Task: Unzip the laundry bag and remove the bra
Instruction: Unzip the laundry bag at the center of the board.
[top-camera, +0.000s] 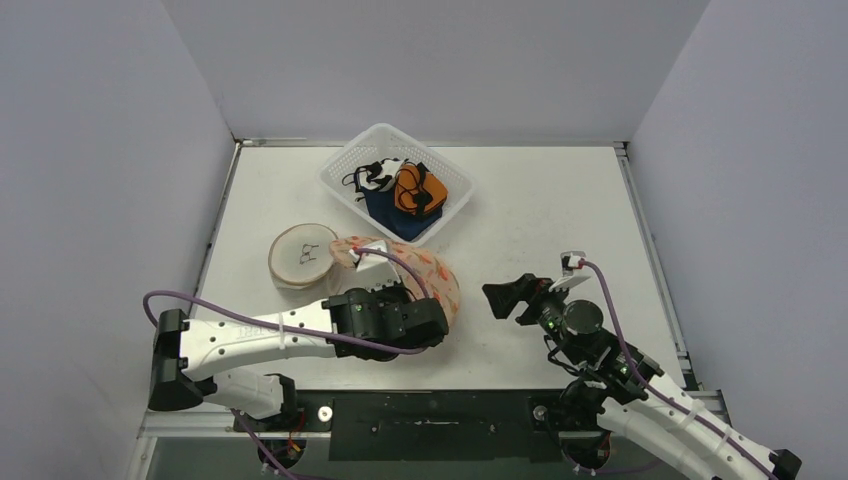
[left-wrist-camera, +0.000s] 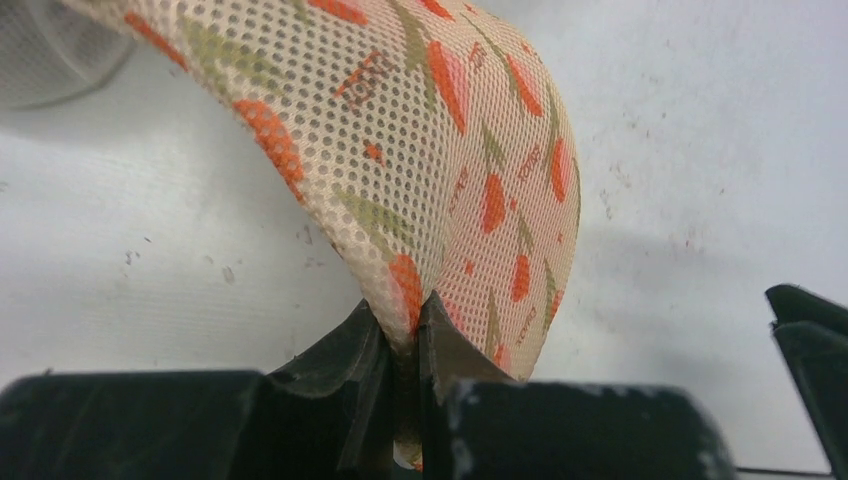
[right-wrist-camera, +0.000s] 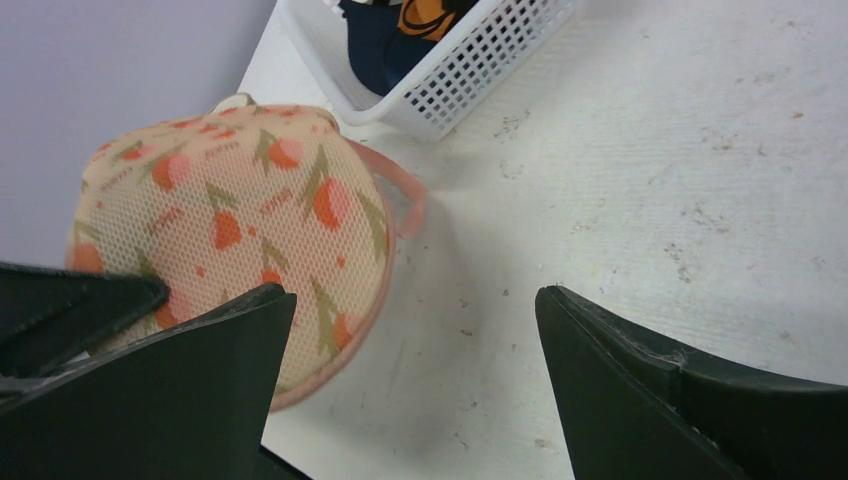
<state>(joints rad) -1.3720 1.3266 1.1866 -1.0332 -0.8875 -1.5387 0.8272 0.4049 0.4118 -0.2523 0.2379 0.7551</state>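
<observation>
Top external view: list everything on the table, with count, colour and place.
laundry bag: 1, peach mesh, orange print, centre-left
round mesh bag: 1, beige, left of the peach bag
basket: 1, white, far centre
clothes: several, navy, orange, black-and-white, in the basket
table: 1, white
left arm: 1, white and black, near left, jaws shut on the bag's edge
right arm: 1, white and black, near right, jaws open, off the bag

Cream laundry bag (top-camera: 436, 280), orange-green print
</observation>
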